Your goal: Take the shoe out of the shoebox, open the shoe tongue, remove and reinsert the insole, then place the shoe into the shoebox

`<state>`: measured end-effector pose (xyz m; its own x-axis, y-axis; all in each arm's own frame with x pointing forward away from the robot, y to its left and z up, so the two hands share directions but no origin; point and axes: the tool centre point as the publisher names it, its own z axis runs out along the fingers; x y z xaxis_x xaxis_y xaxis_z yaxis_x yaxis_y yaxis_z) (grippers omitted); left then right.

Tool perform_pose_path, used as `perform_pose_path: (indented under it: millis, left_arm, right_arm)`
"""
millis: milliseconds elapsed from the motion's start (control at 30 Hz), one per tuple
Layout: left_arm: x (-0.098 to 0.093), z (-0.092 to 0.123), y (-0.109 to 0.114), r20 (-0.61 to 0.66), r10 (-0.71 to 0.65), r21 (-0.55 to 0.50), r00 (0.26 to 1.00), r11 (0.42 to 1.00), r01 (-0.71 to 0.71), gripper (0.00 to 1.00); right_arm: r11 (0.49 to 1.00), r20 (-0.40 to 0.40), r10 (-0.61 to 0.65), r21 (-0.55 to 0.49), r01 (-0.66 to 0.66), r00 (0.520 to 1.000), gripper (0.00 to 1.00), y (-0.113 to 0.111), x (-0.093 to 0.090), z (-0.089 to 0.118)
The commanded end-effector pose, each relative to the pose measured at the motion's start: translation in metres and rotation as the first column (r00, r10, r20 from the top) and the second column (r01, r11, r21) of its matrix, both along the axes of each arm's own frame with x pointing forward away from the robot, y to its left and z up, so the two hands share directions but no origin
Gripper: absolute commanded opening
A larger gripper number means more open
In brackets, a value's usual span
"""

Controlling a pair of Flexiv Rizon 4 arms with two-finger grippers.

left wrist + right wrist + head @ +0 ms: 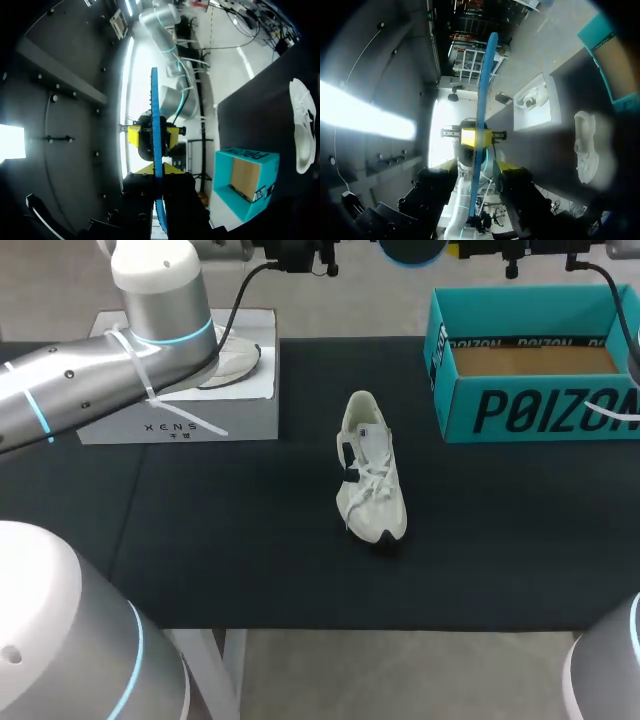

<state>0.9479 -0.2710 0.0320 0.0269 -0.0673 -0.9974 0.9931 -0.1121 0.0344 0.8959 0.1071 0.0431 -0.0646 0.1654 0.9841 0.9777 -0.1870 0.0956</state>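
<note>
Shoe [372, 475] lies mid-table [220, 550], toe near; open shoebox [540, 410] stands far right; right gripper [477, 167] released; I cannot tell the left gripper's [158, 171] state.

White shoe [585, 147] lying near teal shoebox [594, 34]

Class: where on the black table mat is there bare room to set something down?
Free: the front strip of the black table mat before the white lace-up shoe, and the patches between it and the white cardboard box and the teal cardboard shoebox. Crowded: the back corners, with both boxes, the left arm over the white one.
</note>
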Motion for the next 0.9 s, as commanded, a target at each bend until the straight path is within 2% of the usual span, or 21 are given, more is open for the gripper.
perform_pose_path:
  millis: [33, 167, 233, 467, 633, 900]
  left_arm:
    - [0.003, 0.001, -0.001, 0.015, -0.021, 0.005, 1.0, 1.0, 0.021, 0.0]
    - [-0.008, 0.001, 0.0, 0.04, -0.074, 0.006, 0.996, 0.997, 0.074, 0.0]
    - [-0.011, -0.001, 0.001, 0.065, -0.076, 0.024, 0.995, 0.997, 0.074, 0.0]
    - [-0.007, -0.004, 0.001, 0.057, -0.056, 0.015, 0.997, 0.998, 0.055, 0.0]
    - [-0.003, -0.002, -0.002, 0.04, -0.035, 0.001, 0.999, 0.999, 0.035, 0.0]
    - [-0.008, -0.003, -0.006, 0.037, -0.049, -0.004, 0.998, 0.999, 0.049, 0.0]
  right_arm:
    - [1.0, 0.0, 0.008, 0.001, -0.008, 1.0, 0.45, 0.002, 0.004, -0.001]
    - [1.0, -0.003, 0.012, -0.001, -0.012, 1.0, 0.43, 0.002, 0.005, -0.002]
    - [1.0, -0.004, 0.014, -0.003, -0.014, 1.0, 0.39, 0.002, 0.006, -0.003]
    - [1.0, -0.008, 0.027, -0.003, -0.027, 1.0, 0.25, 0.003, 0.007, -0.003]
    - [0.999, -0.012, 0.032, -0.007, -0.032, 0.999, 0.22, 0.003, 0.007, -0.003]
    - [0.999, -0.019, 0.034, -0.014, -0.034, 0.999, 0.2, 0.003, 0.006, -0.005]
